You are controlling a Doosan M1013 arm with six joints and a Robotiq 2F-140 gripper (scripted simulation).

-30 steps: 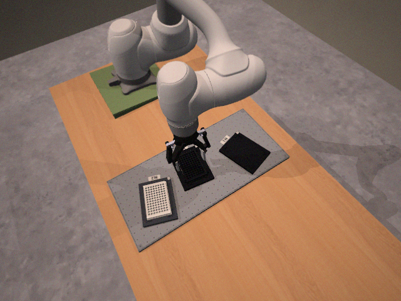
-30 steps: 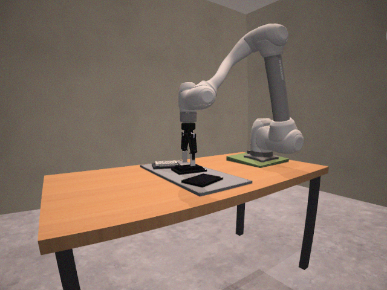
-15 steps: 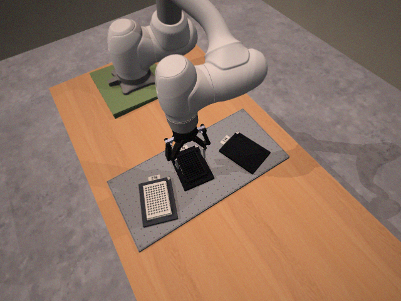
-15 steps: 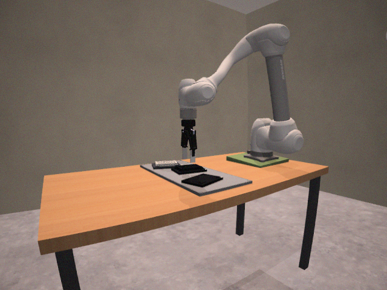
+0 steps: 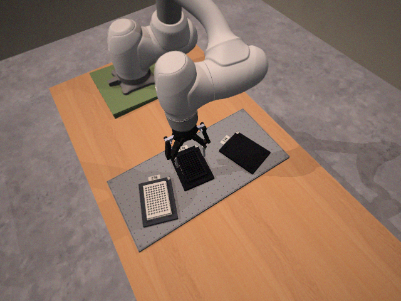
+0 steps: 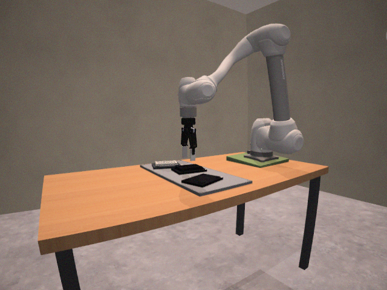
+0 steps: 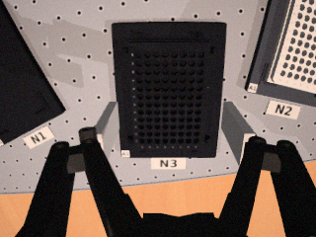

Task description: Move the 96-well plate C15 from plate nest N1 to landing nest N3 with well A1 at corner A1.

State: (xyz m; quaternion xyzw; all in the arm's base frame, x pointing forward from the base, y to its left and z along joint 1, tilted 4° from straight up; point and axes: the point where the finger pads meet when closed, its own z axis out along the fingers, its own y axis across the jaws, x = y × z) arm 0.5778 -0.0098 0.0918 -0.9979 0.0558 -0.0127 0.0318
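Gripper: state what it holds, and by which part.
Nothing. The gripper hangs open above the black plate C15, which sits in nest N3; its fingers are clear of the plate's sides.

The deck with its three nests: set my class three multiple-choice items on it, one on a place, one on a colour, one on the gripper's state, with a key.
1. Where does the black plate sit?
A. On N1
B. On N3
C. On the wooden table
2. What colour is the plate on N2?
A. White
B. Green
C. Orange
3. How does the gripper stand?
A. Shut on the black plate
B. Shut on the white plate
C. Open, above the deck

Key: B, the N3 label lies just before it; A, white wells in a dark nest; C, its fingers hang apart above the plates, holding nothing.
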